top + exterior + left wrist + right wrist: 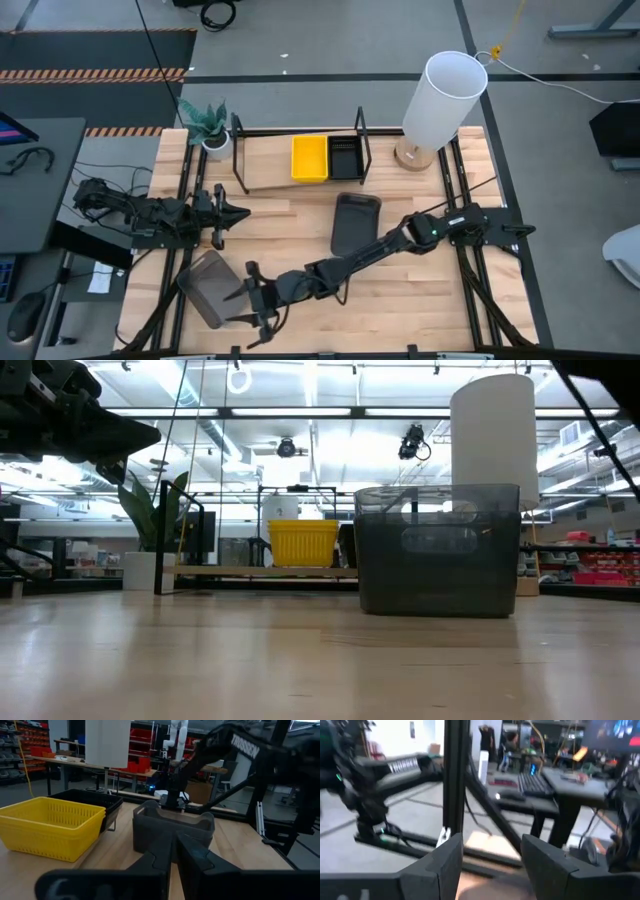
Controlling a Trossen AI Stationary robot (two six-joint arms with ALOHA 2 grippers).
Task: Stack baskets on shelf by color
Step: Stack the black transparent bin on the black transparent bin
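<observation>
A: Nearest the front edge of the bench (400, 300), we see the right end effector (258, 304) reaching far across toward the left side, its two fingers spread wide with nothing between them. Just beside it lies a translucent dark grey basket (208, 287), turned at an angle; from above we cannot tell whether the fingers touch its rim.

B: Agreed. Farther in on the left, we have the left end effector (228, 214) hovering above the wood with its fingers drawn nearly together and holding nothing. Its own camera shows the two dark fingers (195, 857) meeting almost at the tips.

A: In the middle of the bench we see a second dark grey basket (354, 223), upright and standing alone, well apart from both end effectors. In the low view the same basket (437, 550) stands squarely on the wood.

B: Behind it we find the shelf (270, 165) with its black wire frames. A yellow basket (309, 158) sits in the bay between the frames, and a black basket (345, 158) sits just beside it, touching or nearly so.

A: At the far side we note the white cylinder lamp (443, 101) to the right of the shelf and a small potted plant (208, 125) at its left end.
</observation>
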